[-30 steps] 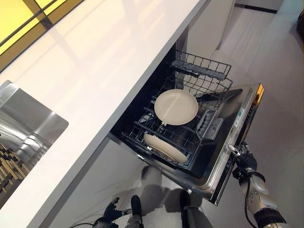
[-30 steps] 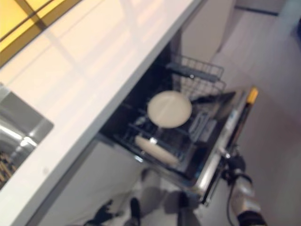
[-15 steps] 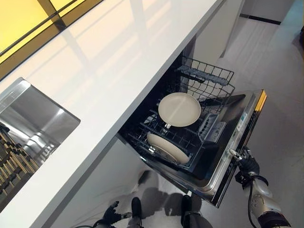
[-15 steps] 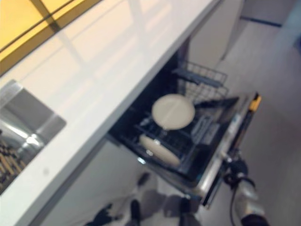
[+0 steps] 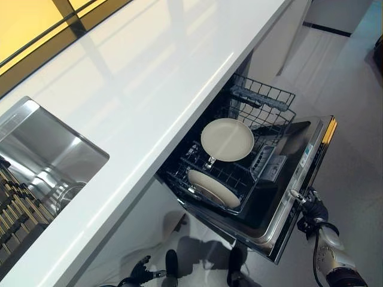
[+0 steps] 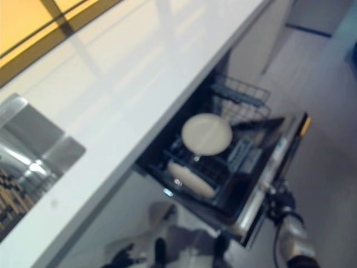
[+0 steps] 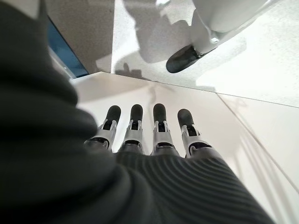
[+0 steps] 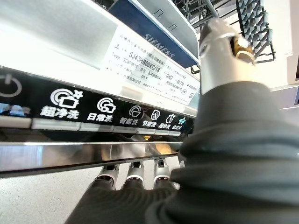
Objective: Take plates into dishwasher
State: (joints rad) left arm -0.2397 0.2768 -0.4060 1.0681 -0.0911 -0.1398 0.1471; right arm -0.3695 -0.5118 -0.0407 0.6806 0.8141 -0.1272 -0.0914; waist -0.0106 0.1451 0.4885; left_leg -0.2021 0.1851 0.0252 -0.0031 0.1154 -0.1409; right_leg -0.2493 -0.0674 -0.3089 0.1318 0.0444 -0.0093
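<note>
Below the white countertop [image 5: 149,78], the dishwasher door [image 5: 296,179] is seen lowered and the lower rack [image 5: 239,149] pulled out over it. Two cream plates are held in the rack: one plate [image 5: 227,139] is propped nearly face-up toward the middle of the rack, and a second plate [image 5: 213,188] stands tilted in the tines at the rack's near end, apart from the first. The far end of the rack is taken up by bare wire tines and a grey strip. Open floor [image 5: 353,119] lies beyond the door's free edge, and a steel sink [image 5: 42,149] is set in the countertop well to the left of the dishwasher. The right hand [image 5: 311,206] is placed at the door's top edge, with the fingers [image 8: 135,170] hooked under the edge and the thumb [image 8: 219,51] over the control strip, so the edge lies between them. A row of white program icons with Chinese captions and a white printed label are seen on that strip. The left hand [image 7: 149,135] hangs low beside the cabinet front, fingers straight and side by side, with nothing held.
</note>
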